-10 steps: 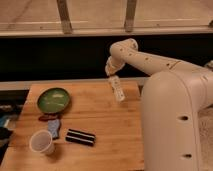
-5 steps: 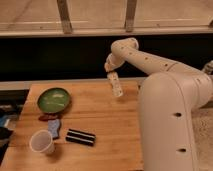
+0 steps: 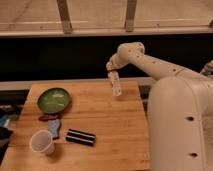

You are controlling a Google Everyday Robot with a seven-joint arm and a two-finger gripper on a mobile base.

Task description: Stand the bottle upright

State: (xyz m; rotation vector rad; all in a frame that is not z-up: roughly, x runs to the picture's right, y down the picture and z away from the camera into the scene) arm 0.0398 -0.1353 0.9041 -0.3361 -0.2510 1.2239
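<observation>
White slim plastic bottle (image 3: 116,86) | fingers (image 3: 112,74) clamped on it | over wooden table (image 3: 110,125)

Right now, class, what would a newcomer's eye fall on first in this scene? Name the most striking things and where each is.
The bulky white robot arm fills the right side, its gripper shut on the bottle near the wooden table's far edge. On the left lies a green plate, and nearer the front a white paper cup beside a dark striped packet.
</observation>
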